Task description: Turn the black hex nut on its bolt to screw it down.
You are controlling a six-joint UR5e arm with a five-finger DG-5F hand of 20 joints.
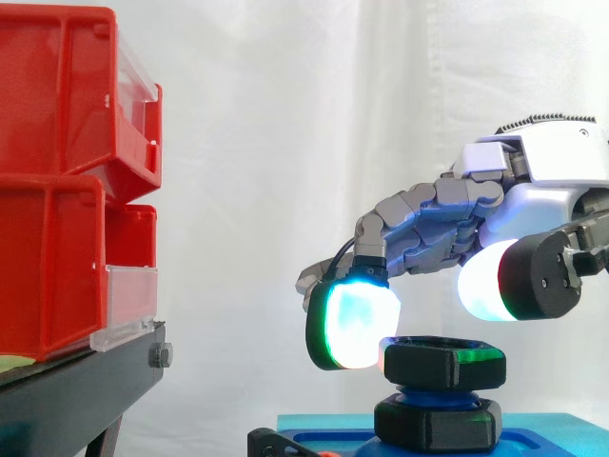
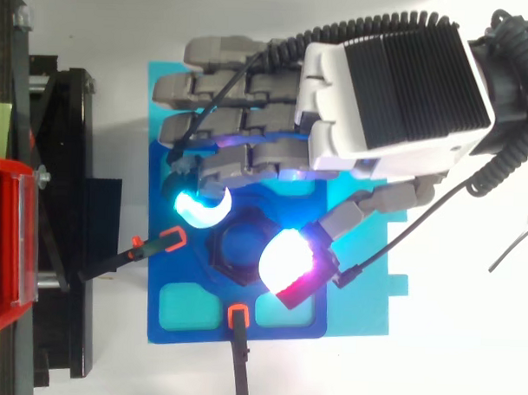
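1. Red bins point(image 1: 57, 190) are stacked on a black stand point(image 1: 86, 381) beyond the blue plate's point(image 2: 155, 328) left edge; their contents cannot be made out.
2. Orange-tipped clamps point(image 2: 171, 239) bear on the plate's left and near edges.
3. The black hex nut point(image 1: 442, 362) sits high on its bolt point(image 1: 433, 393) at the plate's centre.
4. The robot hand point(image 2: 389, 89) is curled narrow over the nut. One fingertip pad point(image 1: 352, 324) is at the nut's left side and the thumb pad point(image 1: 481, 281) is clear above it, so nothing is clasped.

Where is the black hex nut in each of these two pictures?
Side view: the black hex nut sits low, right of centre.
Top view: just below centre, a black ring around the blue bolt.
Shared landmark: the blue base plate under it.
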